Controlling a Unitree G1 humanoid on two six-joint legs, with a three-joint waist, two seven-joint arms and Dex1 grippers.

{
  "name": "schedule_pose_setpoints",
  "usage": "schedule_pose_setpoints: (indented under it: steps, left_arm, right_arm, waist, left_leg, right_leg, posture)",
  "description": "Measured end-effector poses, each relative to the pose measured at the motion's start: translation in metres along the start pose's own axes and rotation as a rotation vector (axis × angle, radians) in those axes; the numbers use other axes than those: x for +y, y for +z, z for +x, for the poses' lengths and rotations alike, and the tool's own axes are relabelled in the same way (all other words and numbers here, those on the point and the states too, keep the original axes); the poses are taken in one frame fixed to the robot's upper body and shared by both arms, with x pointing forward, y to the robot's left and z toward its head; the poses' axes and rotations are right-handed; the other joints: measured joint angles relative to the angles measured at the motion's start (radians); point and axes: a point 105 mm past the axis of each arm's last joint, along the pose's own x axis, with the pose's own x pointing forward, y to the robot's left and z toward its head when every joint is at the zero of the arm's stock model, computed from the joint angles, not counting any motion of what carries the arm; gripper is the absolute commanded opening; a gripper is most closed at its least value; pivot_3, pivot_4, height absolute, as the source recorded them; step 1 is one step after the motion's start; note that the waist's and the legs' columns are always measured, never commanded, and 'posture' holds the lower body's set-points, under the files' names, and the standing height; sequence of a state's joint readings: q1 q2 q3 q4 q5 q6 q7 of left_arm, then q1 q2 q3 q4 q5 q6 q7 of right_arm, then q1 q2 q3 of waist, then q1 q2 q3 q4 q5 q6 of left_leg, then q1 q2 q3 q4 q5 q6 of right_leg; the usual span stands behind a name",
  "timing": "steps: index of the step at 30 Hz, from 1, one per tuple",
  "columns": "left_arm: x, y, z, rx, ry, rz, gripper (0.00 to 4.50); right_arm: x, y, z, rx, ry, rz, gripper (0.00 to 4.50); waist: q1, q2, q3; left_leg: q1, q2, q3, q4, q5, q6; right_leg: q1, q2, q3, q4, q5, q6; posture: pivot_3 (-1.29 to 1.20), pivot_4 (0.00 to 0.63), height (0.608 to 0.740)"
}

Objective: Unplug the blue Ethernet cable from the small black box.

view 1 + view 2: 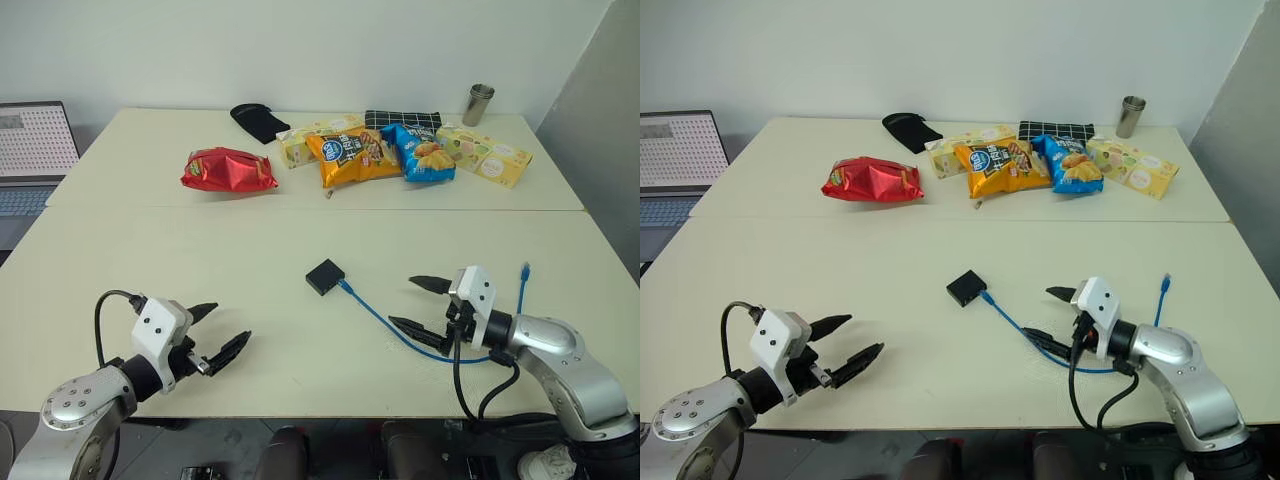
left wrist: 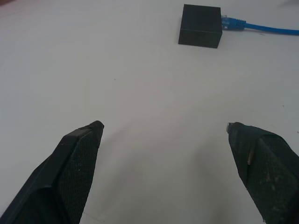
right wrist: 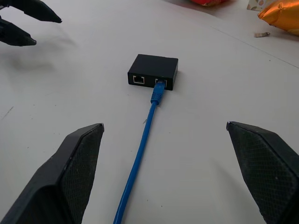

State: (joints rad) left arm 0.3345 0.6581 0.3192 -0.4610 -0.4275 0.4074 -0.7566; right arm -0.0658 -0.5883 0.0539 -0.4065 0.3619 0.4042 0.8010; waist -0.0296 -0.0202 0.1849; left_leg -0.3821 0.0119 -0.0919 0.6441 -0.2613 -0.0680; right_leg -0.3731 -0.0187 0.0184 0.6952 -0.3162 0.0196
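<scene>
- Two claws hover low over the tabletop point(image 1: 150, 250), both with fingers spread wide and nothing between them: the left claw point(image 1: 222, 333) at the lower left of the head view, the right claw point(image 1: 422, 305) at the lower right.
- Between them, just right of centre in the frame, sits the small black box point(image 1: 324, 276), with the blue Ethernet cable point(image 1: 385, 320) plugged into one of its two ports; the other port shows bare in the right wrist view.
- From the box the cord runs toward the lower right, passes under the right claw, then loops up to its loose plug near the right edge.
- To do this well, I'd judge one claw should pin the box while the other pinches the plug right at the socket and draws it straight out along the cord's line; tugging the cord further back would likely just drag the light box.
- A latch tab may need pressing; I cannot make it out here.
- Pale and matte, the tabletop is really two surfaces butted together, a seam crossing mid-frame.
- Along the far half lie a red snack bag point(image 1: 228, 169), an orange one point(image 1: 350, 157), a blue one point(image 1: 422, 152), pale boxes, a black cloth point(image 1: 258, 120) and a metal cup point(image 1: 479, 104).
- White wall behind; a laptop point(image 1: 33, 150) shows at the upper left edge.
</scene>
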Motion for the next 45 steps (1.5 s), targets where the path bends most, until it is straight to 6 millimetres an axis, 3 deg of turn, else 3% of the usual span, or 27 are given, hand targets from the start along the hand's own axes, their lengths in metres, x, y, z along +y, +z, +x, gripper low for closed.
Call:
schedule_pose_setpoints:
  steps: [11, 22, 39, 42, 45]
  left_arm:
    - [-0.003, 0.0, 0.0, 0.014, -0.029, 0.007, 4.5]
    - [-0.002, 0.019, 0.006, -0.028, -0.053, 0.045, 4.5]
    - [-0.005, 0.037, 0.006, -0.07, -0.19, 0.083, 4.5]
    - [-0.004, 0.039, 0.007, -0.074, -0.192, 0.084, 4.5]
    - [-0.003, 0.039, 0.007, -0.067, -0.203, 0.077, 4.5]
  right_arm:
    - [0.0, 0.006, 0.006, -0.029, -0.005, -0.004, 4.45]
    - [0.004, 0.0, 0.023, -0.017, -0.032, 0.002, 4.45]
    - [0.004, -0.023, 0.1, 0.069, -0.139, 0.05, 4.45]
    - [0.003, -0.022, 0.107, 0.08, -0.178, 0.044, 4.02]
    - [0.006, -0.021, 0.111, 0.102, -0.174, 0.03, 3.28]
  waist:
    - [0.0, 0.0, 0.0]
    - [-0.001, 0.0, 0.0]
    - [-0.002, 0.001, 0.0]
    - [-0.002, 0.001, 0.0]
    - [-0.003, 0.0, 0.0]
  left_leg:
    - [0.0, 0.0, 0.0, 0.0, 0.0, 0.0]
    - [0.0, 0.0, 0.0, 0.0, 0.0, 0.0]
    - [0.0, 0.0, 0.0, 0.0, 0.0, 0.0]
    - [0.0, 0.0, 0.0, 0.0, 0.0, 0.0]
    - [0.001, 0.0, 0.0, 0.0, 0.0, 0.0]
  right_leg:
    - [0.0, 0.0, 0.0, 0.0, 0.0, 0.0]
    - [0.0, 0.0, 0.0, 0.0, 0.0, 0.0]
    - [-0.001, 0.0, 0.0, 0.001, 0.0, 0.0]
    - [-0.001, 0.0, 0.0, 0.001, 0.0, 0.0]
    - [-0.001, 0.0, 0.0, 0.001, 0.0, 0.0]
  posture:
    - [0.0, 0.15, 0.74]
    - [0.0, 0.15, 0.74]
    - [0.0, 0.15, 0.74]
    - [0.0, 0.15, 0.74]
    - [0.0, 0.15, 0.74]
